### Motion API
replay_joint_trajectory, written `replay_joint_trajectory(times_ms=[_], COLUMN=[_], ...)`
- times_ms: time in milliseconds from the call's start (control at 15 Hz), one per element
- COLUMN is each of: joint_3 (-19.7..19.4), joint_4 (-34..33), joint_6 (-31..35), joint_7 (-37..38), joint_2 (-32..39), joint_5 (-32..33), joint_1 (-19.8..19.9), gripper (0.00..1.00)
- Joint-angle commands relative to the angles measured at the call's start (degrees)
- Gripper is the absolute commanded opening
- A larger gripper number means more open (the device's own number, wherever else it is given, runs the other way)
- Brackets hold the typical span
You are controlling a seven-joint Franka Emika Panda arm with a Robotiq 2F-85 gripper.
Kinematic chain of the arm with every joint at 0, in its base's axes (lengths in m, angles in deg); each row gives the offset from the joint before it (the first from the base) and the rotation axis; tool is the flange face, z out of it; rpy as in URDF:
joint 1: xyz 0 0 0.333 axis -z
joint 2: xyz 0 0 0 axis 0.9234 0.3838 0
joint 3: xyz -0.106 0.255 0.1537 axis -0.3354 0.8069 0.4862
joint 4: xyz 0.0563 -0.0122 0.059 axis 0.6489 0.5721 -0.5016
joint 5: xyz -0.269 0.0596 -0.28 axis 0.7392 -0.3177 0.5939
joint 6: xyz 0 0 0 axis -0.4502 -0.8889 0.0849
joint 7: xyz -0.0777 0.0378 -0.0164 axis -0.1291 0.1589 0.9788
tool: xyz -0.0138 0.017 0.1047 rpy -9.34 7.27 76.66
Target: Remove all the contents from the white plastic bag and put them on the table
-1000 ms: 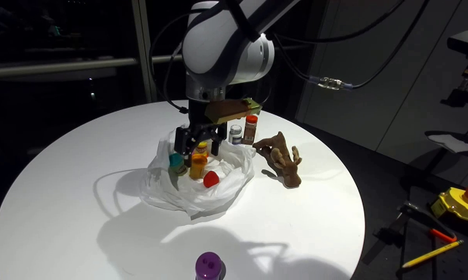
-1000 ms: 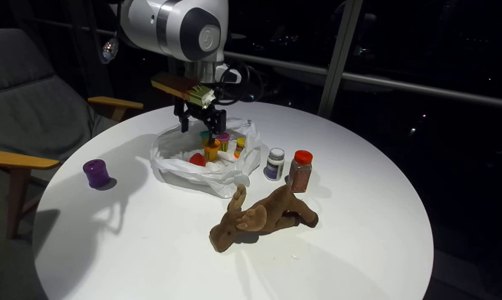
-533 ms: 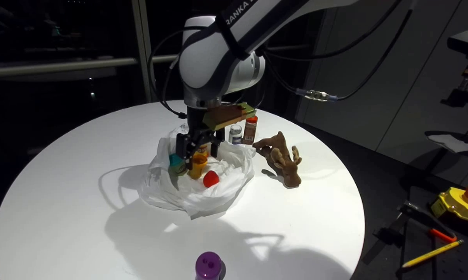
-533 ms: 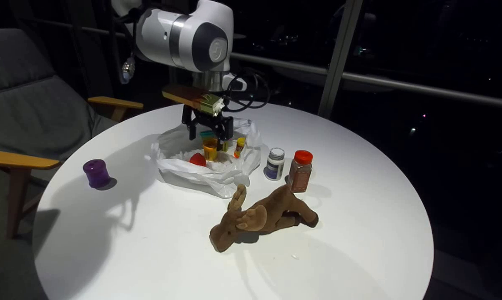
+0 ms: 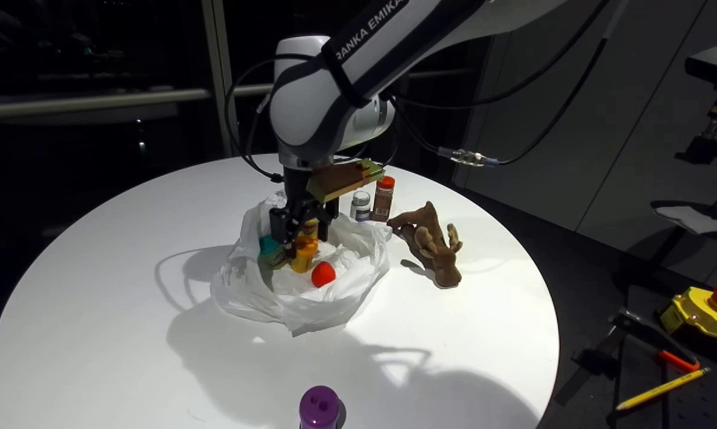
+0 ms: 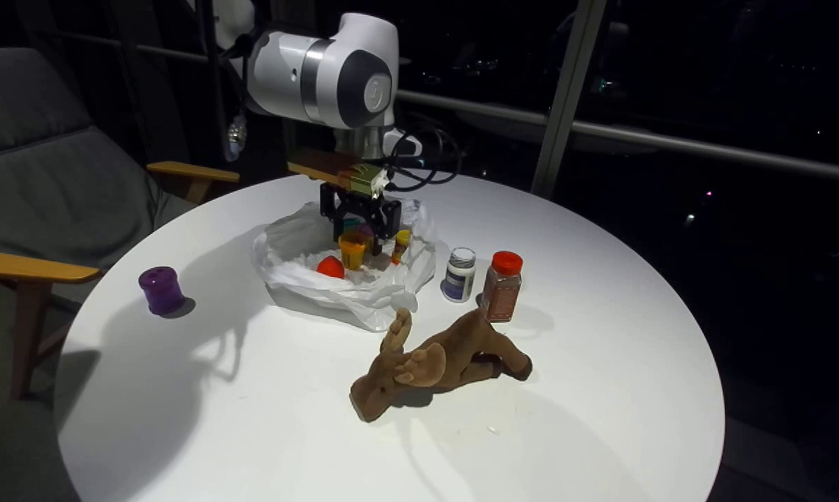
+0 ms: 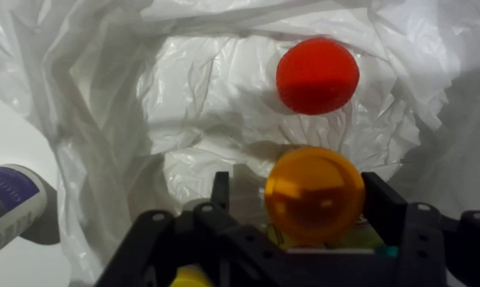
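Observation:
On the white table the white plastic bag lies spread with its mouth up. My gripper is down inside it, open around an upright orange tub. The right-hand finger is at the tub's side in the wrist view; a gap separates the other finger from it. A red round item rests on the bag's floor. Beside the orange tub stands a teal-lidded tub, and a yellow-lidded tub is near the bag's wall. Another tub behind the fingers is mostly hidden.
Outside the bag, on the table, are a purple tub, a brown plush moose, a red-capped bottle and a white bottle. A grey chair stands beside the table.
My gripper has come down into the bag and shifted rightward in an exterior view, bringing its fingers around the orange tub. The jaws have narrowed a little. The items outside the bag stayed put.

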Motion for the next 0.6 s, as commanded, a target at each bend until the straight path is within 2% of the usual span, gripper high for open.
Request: replay_joint_trajectory(times_ms=[0,200,400,533], joint_3=[-0.01,0.14,-0.06,-1.08], joint_4=[-5.11,-5.08,-1.7,3.07], joint_6=[-2.63,-2.79,-2.34,-1.01], joint_7=[0.04,0.04,0.9,2.19], joint_2=[2.39,1.67,-1.83,-6.06], joint_5=[0.91,0.74,0.91,2.18], joint_1=[-0.04,-0.01,-0.58,-1.92], gripper=[0.52,0.3,0.28,0.28])
